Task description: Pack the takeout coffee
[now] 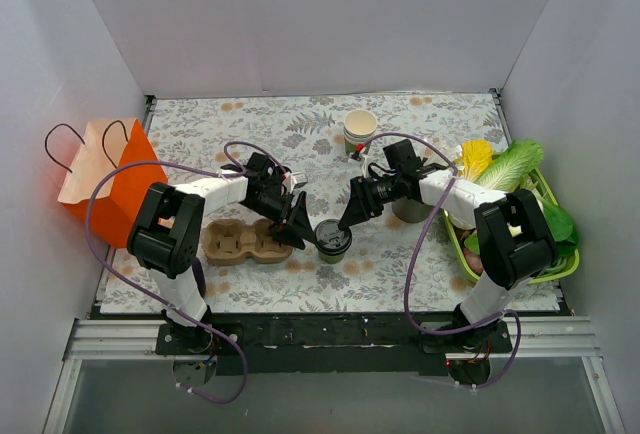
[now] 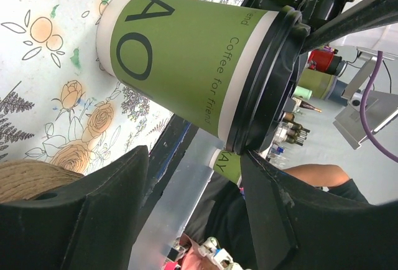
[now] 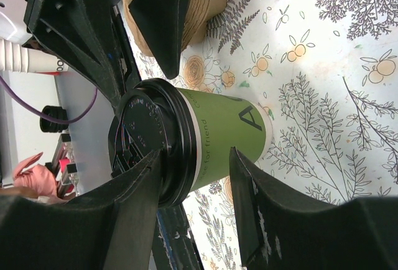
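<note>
The takeout coffee (image 1: 332, 241), a green paper cup with a black lid, stands upright on the floral tablecloth near the table's middle front. My left gripper (image 1: 304, 233) is at its left side and my right gripper (image 1: 348, 221) at its right, both close to the lid. In the left wrist view the cup (image 2: 180, 52) lies just beyond my open left gripper (image 2: 193, 155), one fingertip against the lid rim (image 2: 273, 83). In the right wrist view my partly closed right gripper (image 3: 194, 155) straddles the cup's top (image 3: 224, 133), one finger over the lid (image 3: 146, 139).
A brown cardboard cup carrier (image 1: 243, 242) lies left of the cup. An orange paper bag (image 1: 110, 179) stands at the far left. A stack of lidless cups (image 1: 360, 132) stands at the back. A green basket of vegetables (image 1: 560, 272) sits on the right.
</note>
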`<state>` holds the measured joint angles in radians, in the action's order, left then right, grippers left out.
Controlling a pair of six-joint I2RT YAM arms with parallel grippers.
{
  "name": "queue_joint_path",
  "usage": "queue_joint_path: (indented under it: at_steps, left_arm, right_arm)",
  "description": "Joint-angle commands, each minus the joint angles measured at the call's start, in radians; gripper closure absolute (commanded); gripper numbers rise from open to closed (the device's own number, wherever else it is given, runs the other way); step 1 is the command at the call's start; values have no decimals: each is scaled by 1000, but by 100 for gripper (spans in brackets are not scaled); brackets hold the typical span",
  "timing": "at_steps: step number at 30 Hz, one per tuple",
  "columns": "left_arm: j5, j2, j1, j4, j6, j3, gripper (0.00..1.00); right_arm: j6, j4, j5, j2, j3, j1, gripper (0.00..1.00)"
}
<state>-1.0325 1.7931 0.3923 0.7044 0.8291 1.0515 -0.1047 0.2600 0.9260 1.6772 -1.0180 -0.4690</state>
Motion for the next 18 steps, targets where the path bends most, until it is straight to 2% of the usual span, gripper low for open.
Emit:
queue_joint_path:
  at_steps: [1,8,12,16,18]
  left_arm:
    - [611,92,5,-29,-70,-65,41]
    - [667,130,5,-6,-74,-74,39]
    - [738,149,5,4,-62,-67,33]
    - [724,131,8,12,-76,-55,33]
    - [614,108,8,18,-103,-32,34]
  right_arm:
    - [68,35,-142,23,13,-16,47]
    - [71,41,-147,15,19,-16,47]
    - [71,39,-148,16,16,-16,47]
    - [73,38,-150,15,15,-16,47]
    - [76,44,-151,13,1,-16,47]
